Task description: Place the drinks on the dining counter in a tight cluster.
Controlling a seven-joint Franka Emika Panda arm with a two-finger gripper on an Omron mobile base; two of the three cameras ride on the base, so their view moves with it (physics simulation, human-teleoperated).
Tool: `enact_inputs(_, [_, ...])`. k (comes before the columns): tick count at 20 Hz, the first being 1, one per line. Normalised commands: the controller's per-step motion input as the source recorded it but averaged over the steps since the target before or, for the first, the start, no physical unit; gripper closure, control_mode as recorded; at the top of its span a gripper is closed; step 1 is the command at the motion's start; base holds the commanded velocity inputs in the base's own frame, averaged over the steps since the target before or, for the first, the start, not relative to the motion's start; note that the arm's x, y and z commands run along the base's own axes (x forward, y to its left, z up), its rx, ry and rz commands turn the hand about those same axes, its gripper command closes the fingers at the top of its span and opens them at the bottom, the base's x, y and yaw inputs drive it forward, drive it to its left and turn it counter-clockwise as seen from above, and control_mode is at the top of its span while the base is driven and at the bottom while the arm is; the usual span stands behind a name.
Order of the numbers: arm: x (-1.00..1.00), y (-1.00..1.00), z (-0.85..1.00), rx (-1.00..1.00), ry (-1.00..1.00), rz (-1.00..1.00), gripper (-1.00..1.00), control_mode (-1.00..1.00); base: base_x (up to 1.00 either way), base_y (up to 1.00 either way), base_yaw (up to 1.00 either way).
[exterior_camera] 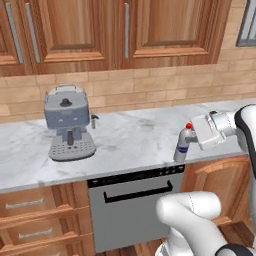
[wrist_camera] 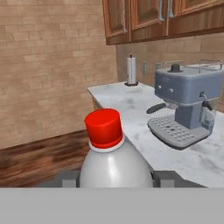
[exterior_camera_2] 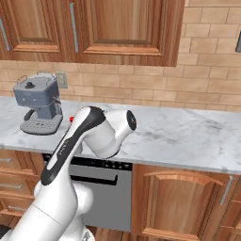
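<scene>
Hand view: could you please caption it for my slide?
Gripper shut on the red-capped white bottle, with the grey espresso machine on the marble counter beyond.

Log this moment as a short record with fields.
setting: marble wall counter under wooden cabinets
claw: shut on white bottle
white bottle: red cap, blue label, upright at the counter's front edge
coffee machine: on the counter, apart from the bottle
paper towel roll: far end of the counter
dishwasher: below the counter
</scene>
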Motion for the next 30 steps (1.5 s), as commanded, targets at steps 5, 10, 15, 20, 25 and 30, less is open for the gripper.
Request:
enact_inputs(5, [0.0,0.0,0.0,0.0,0.0,0.0,1.0,1.0,-0.56,0.52,0.23])
enact_inputs(10, [0.0,0.0,0.0,0.0,0.0,0.0,1.0,1.0,0.09,0.7,0.6])
enact_inputs(15, [0.0,0.0,0.0,0.0,0.0,0.0,1.0,1.0,0.27,0.52,0.89])
enact_inputs(20, [0.0,0.0,0.0,0.0,0.0,0.0,1.0,1.0,-0.03,0.57,0.94])
enact_inputs(25, [0.0,0.0,0.0,0.0,0.0,0.0,1.0,1.0,-0.31,0.15,0.92])
enact_inputs(30, [0.0,0.0,0.0,0.0,0.0,0.0,1.0,1.0,-0.1,-0.01,0.86])
